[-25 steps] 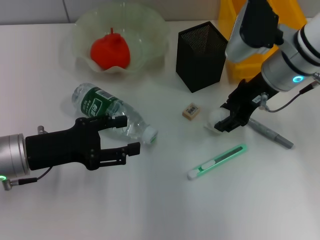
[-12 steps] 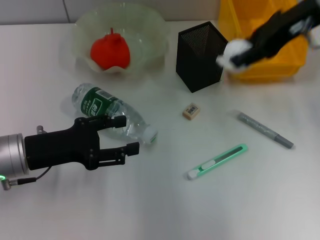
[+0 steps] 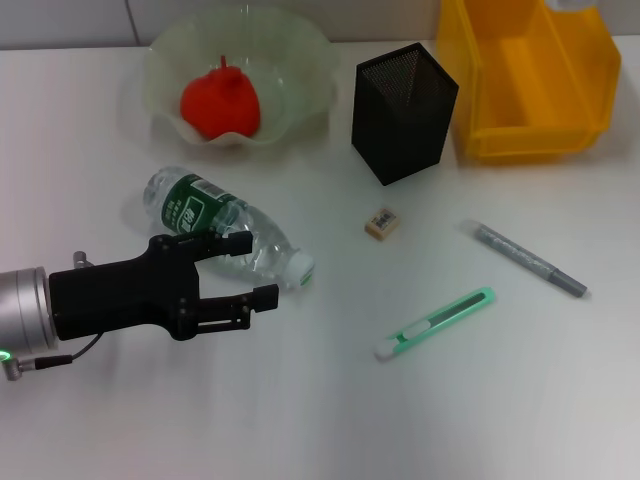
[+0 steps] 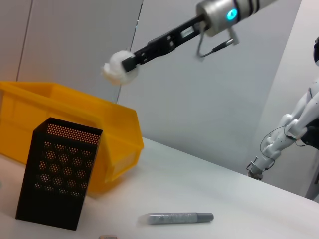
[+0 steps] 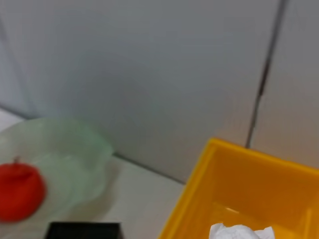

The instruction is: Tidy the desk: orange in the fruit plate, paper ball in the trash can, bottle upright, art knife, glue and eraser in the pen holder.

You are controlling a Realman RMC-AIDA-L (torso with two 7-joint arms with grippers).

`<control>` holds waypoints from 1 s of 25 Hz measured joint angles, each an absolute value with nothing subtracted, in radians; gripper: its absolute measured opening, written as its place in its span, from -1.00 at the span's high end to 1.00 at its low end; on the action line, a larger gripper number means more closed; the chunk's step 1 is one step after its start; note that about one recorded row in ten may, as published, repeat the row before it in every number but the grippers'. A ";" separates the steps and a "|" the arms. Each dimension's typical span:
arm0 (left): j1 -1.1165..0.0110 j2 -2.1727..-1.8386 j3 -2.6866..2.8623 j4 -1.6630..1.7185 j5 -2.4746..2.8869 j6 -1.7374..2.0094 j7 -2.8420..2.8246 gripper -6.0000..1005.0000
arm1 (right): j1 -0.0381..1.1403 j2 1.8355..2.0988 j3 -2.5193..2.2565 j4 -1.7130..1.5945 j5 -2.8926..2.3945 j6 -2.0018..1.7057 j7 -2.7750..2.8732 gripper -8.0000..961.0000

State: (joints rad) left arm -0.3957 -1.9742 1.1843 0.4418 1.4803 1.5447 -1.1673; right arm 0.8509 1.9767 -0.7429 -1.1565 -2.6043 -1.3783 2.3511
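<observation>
Since half a second ago the right arm has lifted out of the head view, taking the paper ball with it; nothing else on the desk has shifted.

Head view: the left gripper (image 3: pixel 245 268) hovers with its fingers apart just beside the lying bottle (image 3: pixel 228 229), the upper finger over the bottle's body and the cap just past the fingertips. Farther out from it lie the eraser (image 3: pixel 381 223), the green knife (image 3: pixel 436 322) and the grey glue stick (image 3: pixel 528 259), all flat on the desk (image 3: pixel 330 410). The black pen holder (image 3: pixel 403 111) stands beyond the eraser, with the yellow bin (image 3: pixel 530 82) just beside it. The orange (image 3: pixel 220 103) already sits in the plate (image 3: pixel 291 62), beyond the bottle.

Left wrist view: the right gripper (image 4: pixel 130 61) is high in the air, clamped on the paper ball (image 4: pixel 118 67), which hangs above the bin (image 4: pixel 119 129). Below it the pen holder (image 4: pixel 57 178) stands upright in front of the bin, and the glue stick (image 4: pixel 175 217) lies on the desk well below the gripper.

Right wrist view: the paper ball (image 5: pixel 238 232) shows just under the camera, with the inside of the bin (image 5: pixel 239 184) below it. Off to one side are the plate (image 5: pixel 75 154) with the orange (image 5: pixel 20 191), and the pen holder's rim (image 5: pixel 83 231).
</observation>
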 joint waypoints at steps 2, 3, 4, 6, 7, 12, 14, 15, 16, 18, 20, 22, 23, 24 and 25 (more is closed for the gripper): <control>-0.396 -1.975 1.184 0.442 1.480 1.545 -1.167 -0.62 | 0.841 1.986 -0.756 -1.108 -2.599 -1.297 2.346 -0.11; -0.396 -1.975 1.184 0.442 1.480 1.545 -1.167 -0.62 | 0.838 1.991 -0.765 -1.093 -2.597 -1.262 2.345 -0.14; -0.396 -1.976 1.185 0.442 1.480 1.545 -1.167 -0.62 | 0.831 2.001 -0.794 -1.065 -2.598 -1.202 2.345 -0.17; -0.396 -1.977 1.186 0.442 1.480 1.545 -1.167 -0.62 | 0.830 2.004 -0.807 -1.054 -2.599 -1.174 2.344 -0.22; -0.396 -1.977 1.187 0.442 1.480 1.545 -1.167 -0.62 | 0.829 2.008 -0.815 -1.045 -2.599 -1.155 2.344 -0.25; -0.394 -1.977 1.183 0.442 1.480 1.548 -1.167 -0.62 | 0.797 2.034 -0.813 -1.035 -2.515 -1.052 2.293 -0.40; -0.394 -1.977 1.181 0.442 1.480 1.551 -1.167 -0.62 | 0.766 2.041 -0.810 -1.039 -2.392 -1.012 2.237 -0.49; -0.394 -1.977 1.180 0.442 1.480 1.554 -1.167 -0.62 | 0.766 2.041 -0.810 -1.039 -2.392 -1.012 2.237 -0.54; -0.394 -1.977 1.179 0.442 1.478 1.557 -1.167 -0.62 | 0.747 2.042 -0.809 -1.037 -2.305 -1.003 2.194 -0.58; -0.394 -1.977 1.179 0.442 1.477 1.558 -1.167 -0.62 | 0.708 2.037 -0.809 -1.014 -2.088 -1.027 2.057 -0.68; -0.396 -1.976 1.179 0.442 1.478 1.558 -1.167 -0.62 | 0.667 2.027 -0.810 -0.963 -1.863 -1.102 1.892 -0.72; -0.399 -1.977 1.178 0.442 1.480 1.559 -1.167 -0.62 | 0.633 2.015 -0.810 -0.897 -1.688 -1.212 1.748 -0.72; -0.401 -1.977 1.178 0.442 1.480 1.559 -1.167 -0.62 | 0.618 2.008 -0.810 -0.862 -1.627 -1.276 1.691 -0.72; -0.401 -1.977 1.178 0.442 1.480 1.559 -1.167 -0.61 | 0.592 1.996 -0.810 -0.792 -1.561 -1.388 1.605 -0.72; -0.403 -1.977 1.178 0.444 1.480 1.560 -1.167 -0.61 | 0.592 1.996 -0.810 -0.792 -1.561 -1.388 1.605 -0.72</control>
